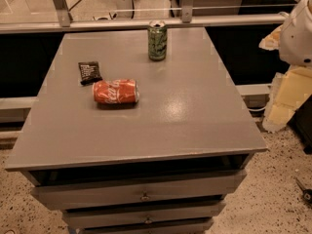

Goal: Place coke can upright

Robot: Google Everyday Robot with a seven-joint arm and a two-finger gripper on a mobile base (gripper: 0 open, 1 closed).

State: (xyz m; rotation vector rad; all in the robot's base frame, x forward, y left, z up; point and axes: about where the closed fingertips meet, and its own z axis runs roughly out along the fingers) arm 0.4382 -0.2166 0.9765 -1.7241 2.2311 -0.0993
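Observation:
The coke can [116, 91] lies on its side on the grey table top [185, 111], left of the middle, with its silver top pointing right. It is red-orange with white script. My gripper is in view at the right edge, open. A white rounded part of my arm [297, 30] shows above it at the upper right edge, off the table and far from the can.
A green can [157, 41] stands upright near the table's far edge. A small black packet [89, 72] lies just behind and left of the coke can. The table has drawers [141, 194] in front. The yellowish fingers of my gripper are at the right, and a rail [146, 23] runs behind.

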